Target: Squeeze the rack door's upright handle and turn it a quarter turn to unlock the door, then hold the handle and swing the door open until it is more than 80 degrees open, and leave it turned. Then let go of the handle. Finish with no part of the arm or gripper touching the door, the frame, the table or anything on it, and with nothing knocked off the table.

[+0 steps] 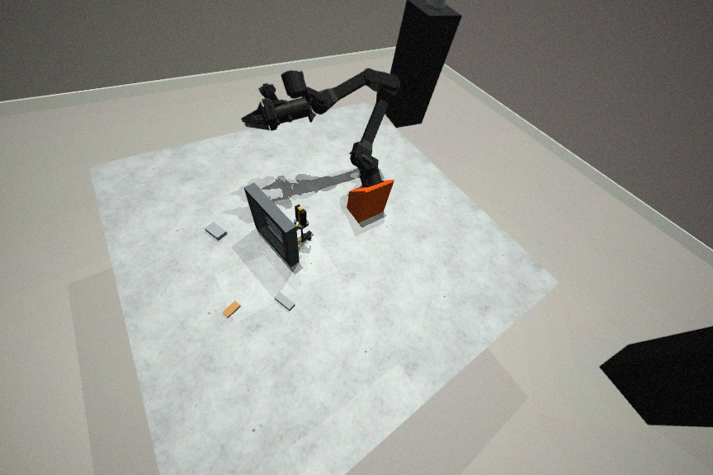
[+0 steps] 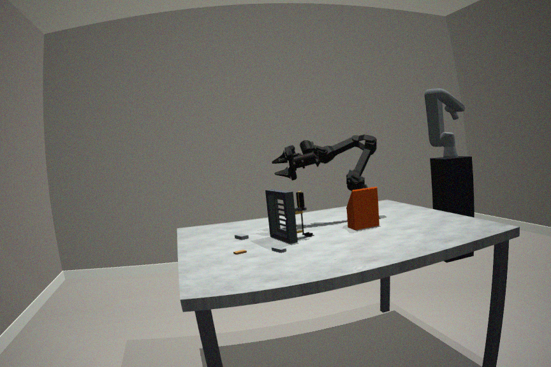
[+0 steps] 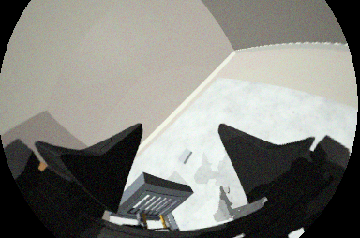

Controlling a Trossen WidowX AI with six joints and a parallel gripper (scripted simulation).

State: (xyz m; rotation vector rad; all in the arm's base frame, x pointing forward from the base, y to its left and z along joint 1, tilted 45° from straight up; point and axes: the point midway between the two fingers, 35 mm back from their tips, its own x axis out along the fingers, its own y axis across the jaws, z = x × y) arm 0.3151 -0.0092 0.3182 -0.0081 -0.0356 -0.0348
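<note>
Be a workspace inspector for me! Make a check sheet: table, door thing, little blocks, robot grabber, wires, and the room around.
Surface: pale mottled table, some small dark specks.
Job's things: dark slatted frame standing upright; black-and-yellow handle beside it. Whether it is locked: cannot tell.
Clutter: two gray blocks and one orange block, lying flat.
Grippers: jaws open, raised above the frame, touching nothing.
Cables: nothing seen.
Surroundings: plain walls; a gray arm on a black pedestal.
</note>
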